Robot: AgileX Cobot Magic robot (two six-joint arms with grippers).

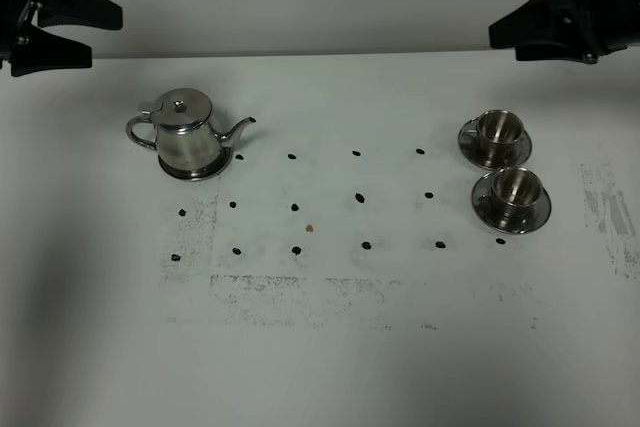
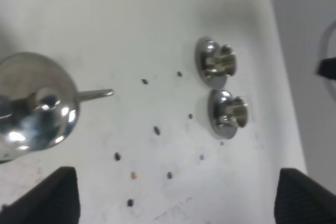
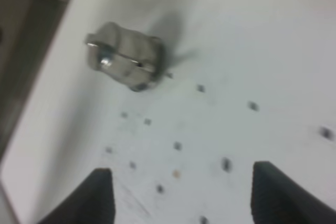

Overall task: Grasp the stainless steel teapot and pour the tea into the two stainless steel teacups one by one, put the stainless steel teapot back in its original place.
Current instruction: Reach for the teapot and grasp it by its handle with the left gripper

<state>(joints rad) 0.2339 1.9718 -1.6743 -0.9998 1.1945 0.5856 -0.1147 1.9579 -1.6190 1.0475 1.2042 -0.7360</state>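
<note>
Scuffed grey smudges (image 1: 300, 297) mark the bare white tabletop (image 1: 100, 367) closest to the viewer (worn paint or old rubbings, by the look). At far left, by the rear edge, the left pincer (image 1: 85, 35) hangs above the surface with its black jaws spread wide and nothing between them.

A little to its right and nearer the viewer stands the stainless steel teapot (image 1: 185, 137). It is upright on its flared base with the lid down, mirror-bright and rounded. Its loop handle faces left, toward that arm, and its thin curved spout points right, toward the cups. That layout seems meant for a left-arm grasp and a pour across the middle.

A grid of black dots (image 1: 360, 197) fills the centre, likely placement marks, with one small orange speck (image 1: 311, 229) among them. Right of the grid sit the far teacup (image 1: 497, 132) and the near teacup (image 1: 514, 190), close together. Each is a short polished steel cup centred on its own round saucer (image 1: 490, 219), mouth up to receive the tea.

At far right the right pincer (image 1: 505, 39) hovers near the rear edge, jaws apart and holding nothing.
</note>
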